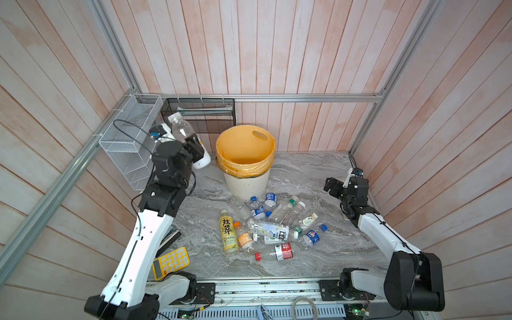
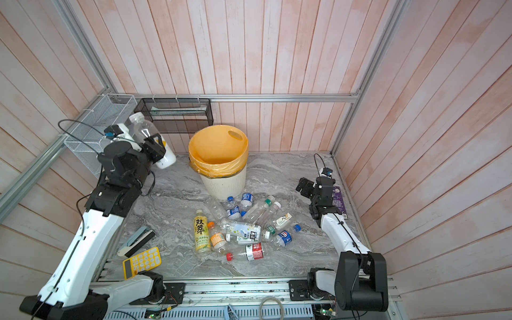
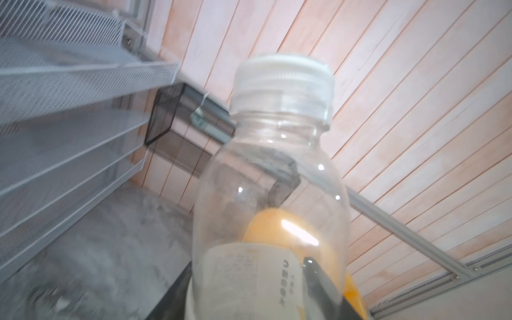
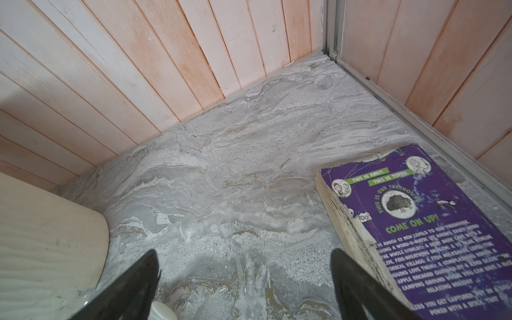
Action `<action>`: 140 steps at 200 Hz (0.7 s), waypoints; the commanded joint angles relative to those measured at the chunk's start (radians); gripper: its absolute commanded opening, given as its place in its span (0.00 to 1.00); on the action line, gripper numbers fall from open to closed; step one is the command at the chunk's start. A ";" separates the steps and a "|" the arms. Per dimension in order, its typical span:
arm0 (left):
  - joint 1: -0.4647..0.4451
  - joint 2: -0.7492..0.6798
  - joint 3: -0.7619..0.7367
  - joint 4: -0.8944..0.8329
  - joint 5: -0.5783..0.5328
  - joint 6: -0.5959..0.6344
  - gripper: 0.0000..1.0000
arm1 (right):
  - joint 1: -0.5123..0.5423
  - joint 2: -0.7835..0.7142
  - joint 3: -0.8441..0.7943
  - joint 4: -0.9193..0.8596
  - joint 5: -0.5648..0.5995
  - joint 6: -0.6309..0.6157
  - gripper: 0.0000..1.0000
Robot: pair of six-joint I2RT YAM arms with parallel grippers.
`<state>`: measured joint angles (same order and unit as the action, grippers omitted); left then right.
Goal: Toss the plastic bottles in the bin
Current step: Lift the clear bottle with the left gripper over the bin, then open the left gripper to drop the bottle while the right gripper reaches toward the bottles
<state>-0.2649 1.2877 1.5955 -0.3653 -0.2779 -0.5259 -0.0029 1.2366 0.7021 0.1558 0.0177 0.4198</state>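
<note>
Mid-carry, I'd say: the left gripper (image 1: 193, 143), jaws clamped on a clear white-capped bottle (image 1: 180, 129), holds it aloft beside the bin (image 1: 246, 186) and must next swing over the rim and release, while the right gripper (image 1: 329, 186) hangs with jaws apart, empty, off beside the bottle heap (image 1: 270, 225).

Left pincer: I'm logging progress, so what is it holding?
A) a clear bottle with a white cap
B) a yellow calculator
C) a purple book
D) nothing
A: the left pincer is closed on a clear white-capped bottle, up in the air left of the bin.
</note>
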 commanded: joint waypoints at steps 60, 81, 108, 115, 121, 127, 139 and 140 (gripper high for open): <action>-0.169 0.663 0.995 -0.485 0.008 0.237 1.00 | -0.004 -0.093 0.004 -0.077 -0.026 -0.015 0.97; -0.193 0.515 0.730 -0.301 -0.045 0.265 1.00 | -0.005 -0.101 0.002 -0.095 -0.022 -0.006 0.97; -0.207 0.347 0.447 -0.121 -0.063 0.273 1.00 | -0.004 -0.107 -0.007 -0.094 -0.029 0.009 0.97; -0.208 0.322 0.411 -0.108 -0.066 0.270 1.00 | -0.005 -0.106 -0.006 -0.095 -0.030 0.011 0.97; -0.211 0.304 0.379 -0.107 -0.070 0.271 1.00 | -0.005 -0.106 -0.006 -0.097 -0.032 0.013 0.97; -0.213 0.289 0.352 -0.105 -0.075 0.271 1.00 | -0.004 -0.106 -0.007 -0.099 -0.034 0.013 0.97; -0.215 0.253 0.287 -0.100 -0.083 0.270 1.00 | -0.005 -0.104 -0.006 -0.105 -0.036 0.017 0.97; -0.215 0.250 0.281 -0.098 -0.084 0.271 1.00 | -0.005 -0.104 -0.006 -0.105 -0.036 0.017 0.97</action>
<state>-0.4740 1.5936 1.9903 -0.5564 -0.3214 -0.2787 -0.0029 1.1423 0.7021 0.0811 -0.0059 0.4202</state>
